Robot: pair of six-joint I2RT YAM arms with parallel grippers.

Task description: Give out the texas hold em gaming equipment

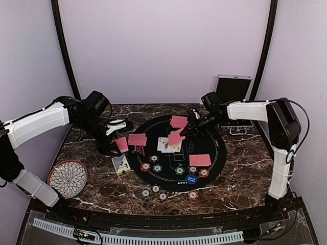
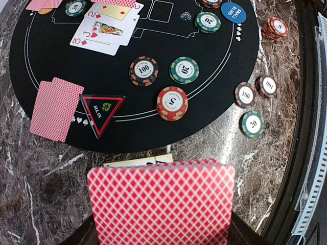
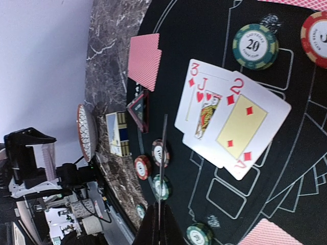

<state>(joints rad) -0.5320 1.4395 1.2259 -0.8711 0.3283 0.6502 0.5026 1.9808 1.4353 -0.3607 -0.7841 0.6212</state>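
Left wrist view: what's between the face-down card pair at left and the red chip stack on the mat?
The triangular ALL IN marker lies between the face-down card pair and the red chip stack, as the left wrist view shows plainly.

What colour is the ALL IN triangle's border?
The ALL IN triangle has a red border; clearest in the left wrist view.

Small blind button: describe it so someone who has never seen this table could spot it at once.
On the marble table lies a round black poker mat; go to its near edge, right of centre. There, beside a red chip, sits the small blind button, the only blue disc, lettered in white.
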